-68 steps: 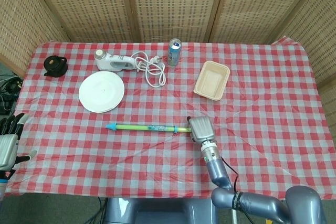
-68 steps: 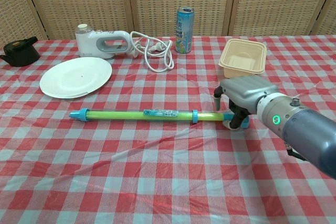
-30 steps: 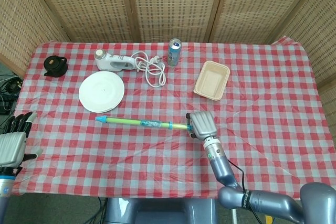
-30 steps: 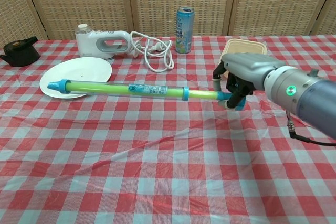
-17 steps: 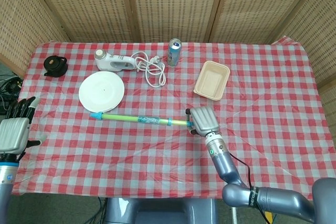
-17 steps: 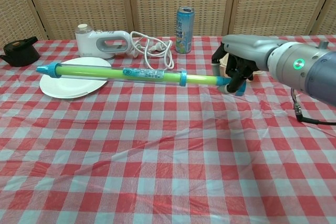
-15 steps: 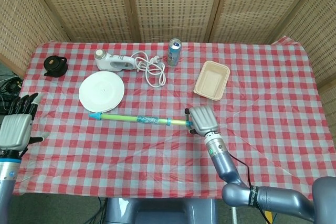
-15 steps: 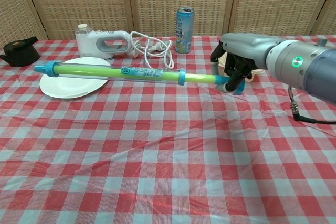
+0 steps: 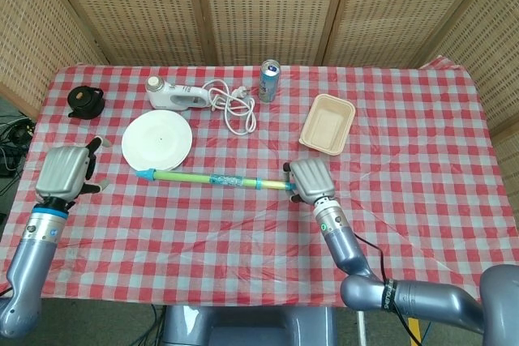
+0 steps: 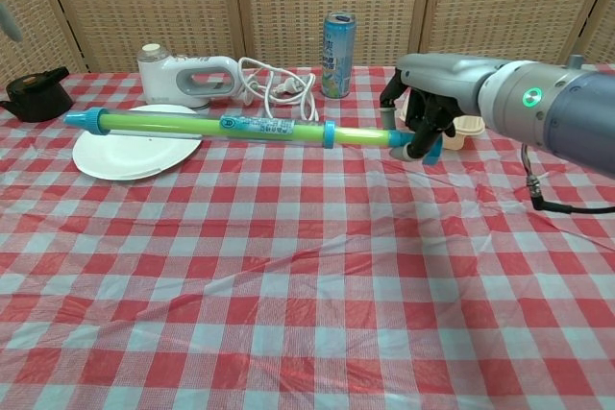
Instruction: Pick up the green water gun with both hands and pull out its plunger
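Observation:
The green water gun [image 9: 215, 179] is a long green tube with blue ends, held level above the cloth; in the chest view the water gun [image 10: 211, 125] hangs across the far half of the plate. My right hand [image 9: 310, 180] grips its blue plunger end, fingers wrapped round it, as the chest view shows of the right hand [image 10: 423, 112]. My left hand [image 9: 69, 169] hovers at the table's left side, fingers apart and holding nothing, a short way left of the gun's blue nozzle tip [image 9: 146, 173].
A white plate [image 9: 157, 142] lies behind the gun's nozzle half. A white corded appliance [image 9: 174, 95], a drink can [image 9: 269, 80] and a black lid-like object [image 9: 85, 101] stand at the back. A beige tray [image 9: 328, 123] sits just behind my right hand.
My left hand has come up and rightwards over the table's left edge, closer to the nozzle tip. The right hand has kept its grip; the gun has been lifted off the cloth.

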Robot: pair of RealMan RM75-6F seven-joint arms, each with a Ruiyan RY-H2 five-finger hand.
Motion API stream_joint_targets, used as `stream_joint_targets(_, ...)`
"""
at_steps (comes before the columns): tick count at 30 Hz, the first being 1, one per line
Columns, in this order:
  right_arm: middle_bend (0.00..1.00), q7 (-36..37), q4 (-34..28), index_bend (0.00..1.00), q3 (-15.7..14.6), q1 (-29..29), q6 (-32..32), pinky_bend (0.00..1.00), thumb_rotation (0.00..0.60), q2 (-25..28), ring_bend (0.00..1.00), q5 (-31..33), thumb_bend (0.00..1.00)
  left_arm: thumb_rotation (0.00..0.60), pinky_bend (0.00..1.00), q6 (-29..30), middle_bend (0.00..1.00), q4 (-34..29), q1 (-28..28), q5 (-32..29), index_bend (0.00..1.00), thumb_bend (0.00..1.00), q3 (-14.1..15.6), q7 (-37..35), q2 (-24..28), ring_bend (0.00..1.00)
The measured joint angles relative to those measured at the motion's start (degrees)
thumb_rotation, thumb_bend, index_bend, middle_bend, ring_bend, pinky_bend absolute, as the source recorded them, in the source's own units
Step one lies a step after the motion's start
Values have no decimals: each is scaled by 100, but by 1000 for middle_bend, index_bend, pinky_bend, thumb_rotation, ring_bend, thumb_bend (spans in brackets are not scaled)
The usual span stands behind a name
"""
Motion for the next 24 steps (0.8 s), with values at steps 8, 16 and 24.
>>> stream_joint_targets(8,1000,192,185,811,-45,146,-126,690,600,17,1000,121,541,600,695,-533,903,-218,-754,-1083,377,198,-57,623,-8,817)
stream_joint_targets(16,1000,421,166,811,-54,190,-172,690,600,120,1000,105,542,600,695,-596,903,-255,-1347,-1753,388,198,11,1244,-165,817)
stream_joint_targets(24,1000,617,-62,812,-118,189,-166,690,600,325,1000,83,541,600,695,-487,903,-260,-1854,-2145,415,197,199,1594,-456,817)
